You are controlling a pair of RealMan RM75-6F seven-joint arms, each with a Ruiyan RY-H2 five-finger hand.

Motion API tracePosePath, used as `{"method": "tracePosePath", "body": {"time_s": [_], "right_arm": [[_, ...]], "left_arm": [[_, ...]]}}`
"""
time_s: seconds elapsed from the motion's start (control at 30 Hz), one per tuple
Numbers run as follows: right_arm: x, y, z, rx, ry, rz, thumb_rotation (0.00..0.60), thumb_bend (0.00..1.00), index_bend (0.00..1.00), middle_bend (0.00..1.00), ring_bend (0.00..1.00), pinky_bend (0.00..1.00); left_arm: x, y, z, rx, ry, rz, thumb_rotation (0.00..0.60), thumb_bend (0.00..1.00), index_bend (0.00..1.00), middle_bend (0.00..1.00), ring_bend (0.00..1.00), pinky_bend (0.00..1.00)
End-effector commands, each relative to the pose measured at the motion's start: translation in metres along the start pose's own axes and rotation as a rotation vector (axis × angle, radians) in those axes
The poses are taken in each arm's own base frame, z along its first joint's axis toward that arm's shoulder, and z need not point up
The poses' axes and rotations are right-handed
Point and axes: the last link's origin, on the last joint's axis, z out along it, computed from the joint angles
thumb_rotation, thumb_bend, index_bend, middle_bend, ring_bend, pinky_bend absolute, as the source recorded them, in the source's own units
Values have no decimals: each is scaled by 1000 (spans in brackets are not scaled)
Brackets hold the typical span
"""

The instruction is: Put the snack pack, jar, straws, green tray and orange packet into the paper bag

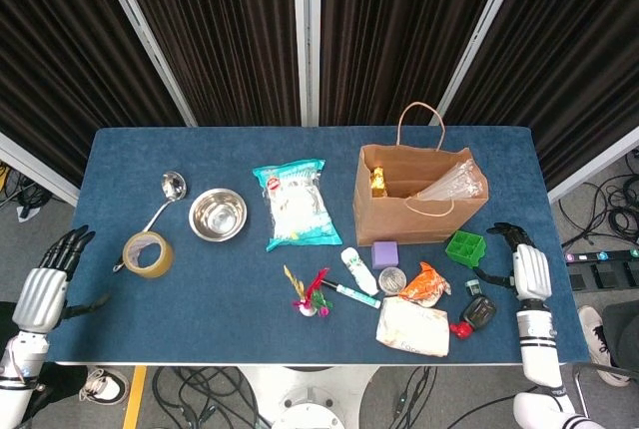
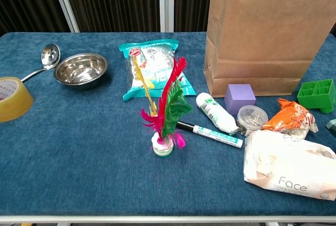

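The brown paper bag [image 1: 419,212] [image 2: 262,37] stands open at the right middle of the table. Clear straws [image 1: 449,182] and a gold-topped item [image 1: 377,182] lie inside it. The teal snack pack [image 1: 296,204] [image 2: 149,67] lies flat left of the bag. In front of the bag are the small clear jar [image 1: 391,280] [image 2: 250,117], the orange packet [image 1: 429,283] [image 2: 287,116] and the green tray [image 1: 464,246] [image 2: 317,94]. My right hand [image 1: 523,261] hovers just right of the tray, fingers apart, holding nothing. Off the table's left edge, my left hand [image 1: 48,279] is open and empty.
A tape roll [image 1: 147,253], ladle [image 1: 165,200] and steel bowl [image 1: 218,214] sit at the left. A feather shuttlecock [image 1: 310,294], marker [image 1: 354,295], white bottle [image 1: 357,269], purple cube [image 1: 384,253] and tissue pack [image 1: 412,326] crowd the front. A black object [image 1: 479,311] lies near my right hand.
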Motion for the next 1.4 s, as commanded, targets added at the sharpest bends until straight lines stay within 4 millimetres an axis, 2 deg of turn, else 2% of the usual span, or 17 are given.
{"method": "tracePosePath", "body": {"time_s": [0.03, 0.47, 0.93, 1.13, 1.4], "right_arm": [[-3, -3, 6, -7, -19, 20, 600, 0, 296, 218, 159, 250], [-18, -6, 15, -35, -73, 16, 600, 0, 300, 275, 228, 336], [-25, -11, 21, -37, -79, 2, 600, 3, 388, 334, 290, 419], [-28, -11, 19, -35, -83, -8, 600, 93, 464, 388, 348, 494], [-24, -10, 16, -23, -77, 2, 600, 149, 512, 419, 381, 535]], "left_arm": [[-1, 0, 1, -1, -1, 2, 600, 58, 103, 143, 12, 156], [0, -1, 0, 7, 0, 4, 600, 58, 107, 143, 12, 156], [-1, -3, -2, 17, -2, 3, 600, 58, 107, 143, 12, 156], [-2, -2, -2, 14, 0, 2, 600, 58, 107, 143, 12, 156], [0, -1, 0, 12, 5, 1, 600, 58, 107, 143, 12, 155]]}}
